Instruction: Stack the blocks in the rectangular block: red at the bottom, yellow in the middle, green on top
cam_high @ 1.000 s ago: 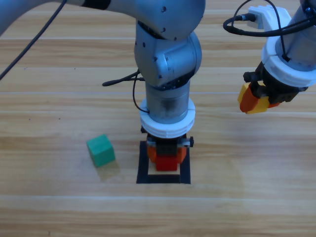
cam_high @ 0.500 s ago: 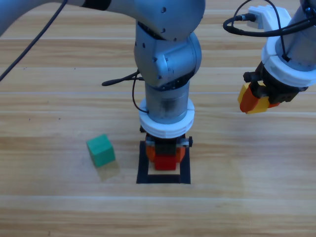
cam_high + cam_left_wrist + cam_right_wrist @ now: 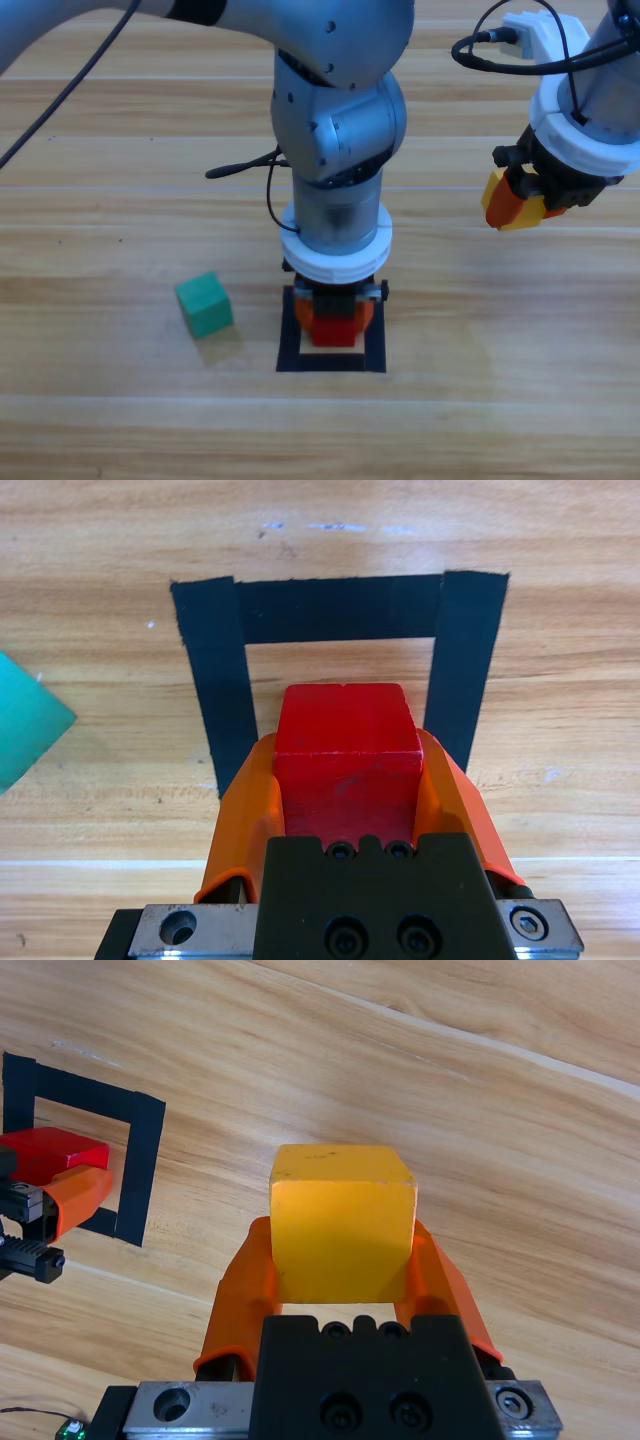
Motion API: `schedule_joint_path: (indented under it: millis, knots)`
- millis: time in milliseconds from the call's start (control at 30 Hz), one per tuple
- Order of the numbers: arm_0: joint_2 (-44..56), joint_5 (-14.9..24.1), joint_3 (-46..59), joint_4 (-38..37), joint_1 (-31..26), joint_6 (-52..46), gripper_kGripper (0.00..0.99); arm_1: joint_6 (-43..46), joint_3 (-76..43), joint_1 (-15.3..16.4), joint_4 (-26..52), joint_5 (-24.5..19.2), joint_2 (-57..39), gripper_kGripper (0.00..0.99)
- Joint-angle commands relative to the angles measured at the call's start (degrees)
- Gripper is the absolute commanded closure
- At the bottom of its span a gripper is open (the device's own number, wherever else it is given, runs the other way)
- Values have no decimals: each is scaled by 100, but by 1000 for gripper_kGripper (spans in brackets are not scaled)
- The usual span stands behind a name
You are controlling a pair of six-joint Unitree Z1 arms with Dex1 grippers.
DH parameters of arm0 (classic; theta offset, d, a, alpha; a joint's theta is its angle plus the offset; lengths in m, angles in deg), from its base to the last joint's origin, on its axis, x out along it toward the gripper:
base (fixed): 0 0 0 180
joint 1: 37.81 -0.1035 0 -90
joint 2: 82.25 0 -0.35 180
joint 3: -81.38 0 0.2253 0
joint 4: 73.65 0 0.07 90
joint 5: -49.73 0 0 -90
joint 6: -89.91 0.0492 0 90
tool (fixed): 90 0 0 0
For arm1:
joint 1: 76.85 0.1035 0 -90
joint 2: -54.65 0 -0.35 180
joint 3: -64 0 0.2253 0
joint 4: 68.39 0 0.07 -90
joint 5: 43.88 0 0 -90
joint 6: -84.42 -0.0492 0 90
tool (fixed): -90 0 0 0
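My left gripper (image 3: 335,318) is shut on the red cube (image 3: 335,331) and holds it low inside the rectangular block (image 3: 288,346), a black tape square. In the left wrist view the orange jaws hug both sides of the red cube (image 3: 345,745), with the tape square (image 3: 340,608) around and beyond it. Whether the cube touches the wood I cannot tell. At the right, my right gripper (image 3: 520,205) hangs above the table, shut on the yellow cube (image 3: 342,1222). The green cube (image 3: 205,304) lies free on the table left of the square.
The left arm's thick grey body (image 3: 335,120) stands over the back of the tape square and hides it. A black cable (image 3: 245,165) trails behind that arm. Bare wood lies between the square and the right gripper.
The left arm has shifted a hair to the left with the red cube. The right gripper and the green cube have stayed put.
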Motion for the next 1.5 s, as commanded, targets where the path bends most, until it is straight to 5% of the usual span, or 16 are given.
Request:
schedule_joint_path:
  millis: [33, 1200, 1233, 1367, 1400, 1500]
  knots:
    - [-297, 62, 146, -138, 56, -37, 909, 75, -28, 125, 105, -24, 363, 990]
    - [-148, 106, 383, -200, 153, -177, 867, 146, -36, 125, 105, -33, 354, 990]
    - [-139, 106, 374, -200, 162, -177, 823, 146, -36, 117, 105, -33, 354, 990]
    - [-42, 132, 383, -200, 267, -292, 126, 146, -36, 117, 105, -33, 363, 990]
    - [-25, 132, 365, -200, 293, -318, 19, 146, -36, 117, 105, -33, 363, 990]
    - [19, 141, 295, -200, 329, -362, 0, 146, -36, 117, 105, -33, 363, 990]
